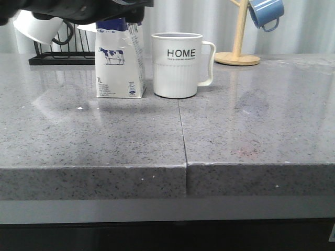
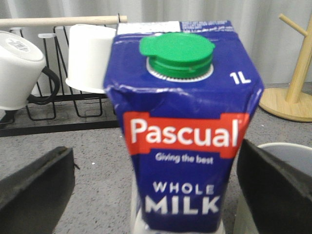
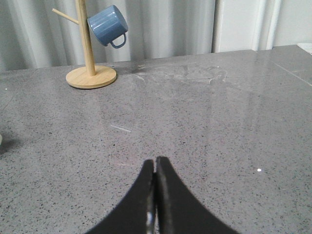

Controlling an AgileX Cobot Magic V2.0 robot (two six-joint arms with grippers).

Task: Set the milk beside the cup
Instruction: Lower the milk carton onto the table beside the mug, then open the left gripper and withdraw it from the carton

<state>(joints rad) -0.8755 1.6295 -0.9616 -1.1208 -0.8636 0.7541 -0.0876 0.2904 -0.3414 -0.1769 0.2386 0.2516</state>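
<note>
The milk (image 1: 119, 63) stands upright on the grey counter, its side close to the left of the cup (image 1: 177, 65), a white ribbed "HOME" mug with its handle to the right. My left gripper (image 2: 156, 148) is open and hovers at the carton's top. Its fingers (image 2: 36, 190) stand wide on either side of the blue "WHOLE MILK" carton (image 2: 183, 122) with a gap on the left side only. In the front view the left arm (image 1: 78, 9) hides the carton's top. The cup's rim (image 2: 287, 148) shows behind the other finger. My right gripper (image 3: 155, 163) is shut and empty over bare counter.
A black dish rack (image 1: 57, 55) with white mugs (image 2: 90, 56) stands behind the milk. A wooden mug tree (image 1: 238, 36) with a blue mug (image 1: 266, 13) stands at the back right and shows in the right wrist view (image 3: 90, 48). A seam (image 1: 182, 130) crosses the counter.
</note>
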